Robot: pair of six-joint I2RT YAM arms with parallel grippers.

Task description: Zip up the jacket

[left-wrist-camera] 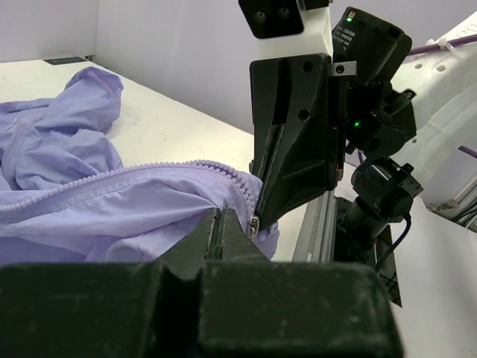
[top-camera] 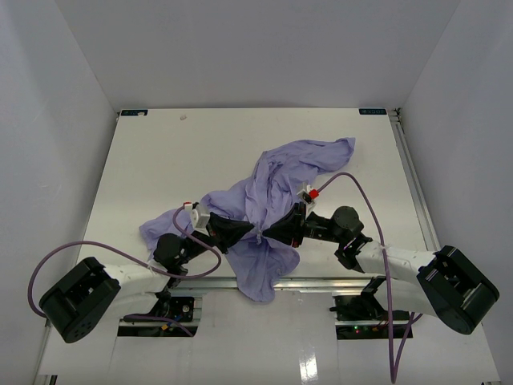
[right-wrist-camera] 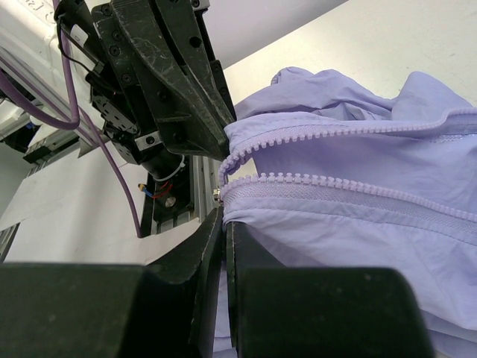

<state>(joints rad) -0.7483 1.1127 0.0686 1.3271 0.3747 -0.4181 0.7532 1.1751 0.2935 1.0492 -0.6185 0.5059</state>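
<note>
The lavender jacket [top-camera: 276,180] lies crumpled in the middle of the table, and one flap hangs over the near edge. Both grippers meet at its zipper end near the front. My left gripper [top-camera: 247,233] [left-wrist-camera: 218,222] is shut on the fabric just beside the small metal zipper slider [left-wrist-camera: 254,226]. From the other side, my right gripper [top-camera: 277,234] [right-wrist-camera: 226,224] is shut on the cloth right under the lower zipper tape. In the right wrist view the two rows of zipper teeth [right-wrist-camera: 335,185] run apart to the right, unjoined, with the slider [right-wrist-camera: 218,195] at their left end.
An aluminium rail [top-camera: 321,282] runs along the table's near edge, under the hanging flap. Purple cables [top-camera: 365,188] loop from both arms. White walls close in the table on the left, right and back.
</note>
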